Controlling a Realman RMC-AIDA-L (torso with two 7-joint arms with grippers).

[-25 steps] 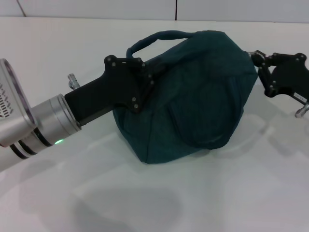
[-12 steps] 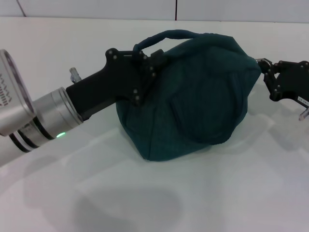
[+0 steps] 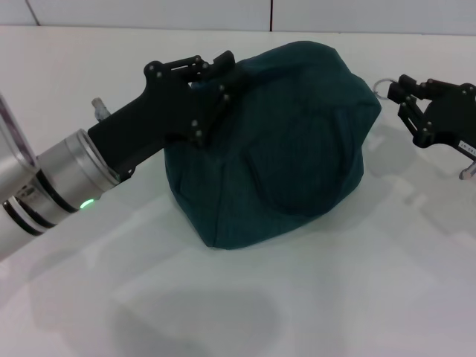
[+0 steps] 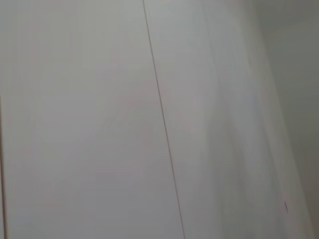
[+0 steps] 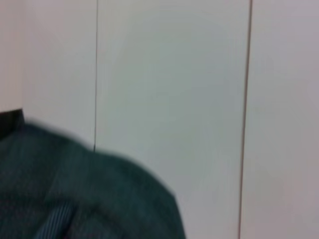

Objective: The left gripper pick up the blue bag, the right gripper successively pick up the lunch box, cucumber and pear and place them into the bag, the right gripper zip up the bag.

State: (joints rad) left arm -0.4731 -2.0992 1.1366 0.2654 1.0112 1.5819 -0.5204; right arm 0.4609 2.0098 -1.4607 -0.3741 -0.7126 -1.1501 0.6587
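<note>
Before me lies a glossy white tabletop (image 3: 312, 297); behind it stands a pale panelled wall (image 3: 149, 13) with dark seams.

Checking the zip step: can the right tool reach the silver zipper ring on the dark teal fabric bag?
Probably yes: the right tool sits beside the silver zipper ring at the teal fabric bag, nothing between.

White table (image 3: 312, 297), glossy, with soft shadows and faint reflections on it. White panelled wall (image 3: 149, 13) behind it; a dark vertical seam (image 3: 271, 15) runs up at top centre, another slants at far top left. Left wrist view: just the white wall panels (image 4: 89, 124) with two thin dark seams between them (image 4: 162, 124). Right wrist view: same white panels (image 5: 169, 74), two vertical seams, one (image 5: 96, 69) and one (image 5: 245, 119).
</note>
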